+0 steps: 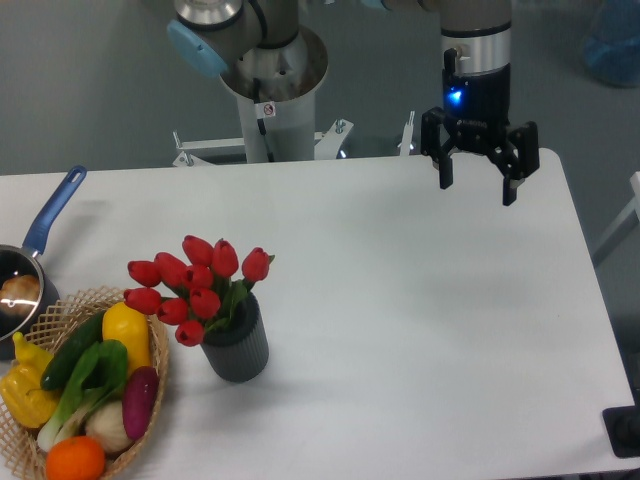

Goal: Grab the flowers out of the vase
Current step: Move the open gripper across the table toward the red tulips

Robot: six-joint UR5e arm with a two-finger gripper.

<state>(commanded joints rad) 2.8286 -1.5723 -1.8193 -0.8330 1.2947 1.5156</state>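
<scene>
Fingers (446,170) of the gripper (477,186) hung spread apart and empty over the white surface's (420,330) far right edge. Well apart, at front left, the red tulips (196,285) stood in the ribbed grey vase (237,345), green leaves showing above the rim. Beside it, the wicker basket (152,395) of vegetables and the blue-handled pot (30,270) were cut off by the frame.
</scene>
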